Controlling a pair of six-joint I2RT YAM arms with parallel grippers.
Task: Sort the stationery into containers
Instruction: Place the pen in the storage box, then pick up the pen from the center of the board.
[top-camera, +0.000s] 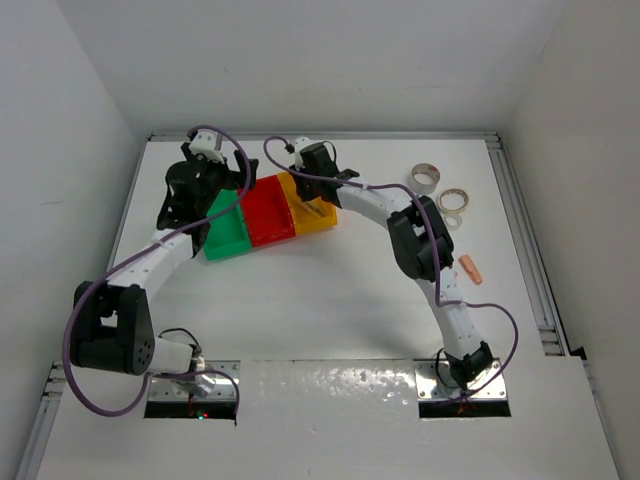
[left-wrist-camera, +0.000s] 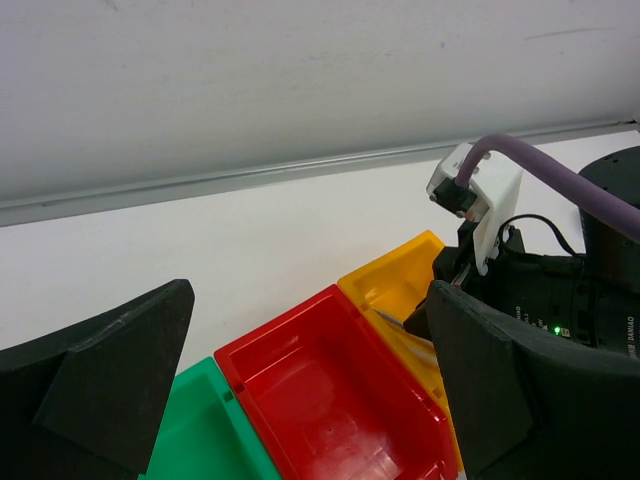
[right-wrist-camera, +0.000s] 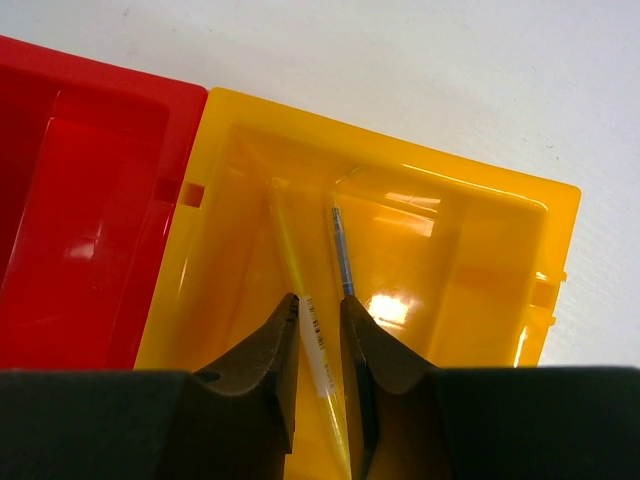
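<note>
Fingers (right-wrist-camera: 262, 365) over bins (top-camera: 268, 216), white table (top-camera: 330, 295), white walls (top-camera: 300, 60)

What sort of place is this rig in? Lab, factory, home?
Likely a lab test cell. Plain white walls box in a white table, a left arm and right arm are bolted at its near edge, and the only props are joined bins, a few tape rolls and a small orange item.

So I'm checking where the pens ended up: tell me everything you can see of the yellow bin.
The yellow bin is a glossy, open-topped rectangular plastic tray, upright at the row's right end, joined to the red bin. Two thin pens are inside: a yellowish pen and a blue pen. The right tool hangs over it, the yellowish pen running between its narrowly parted fingers.
</note>
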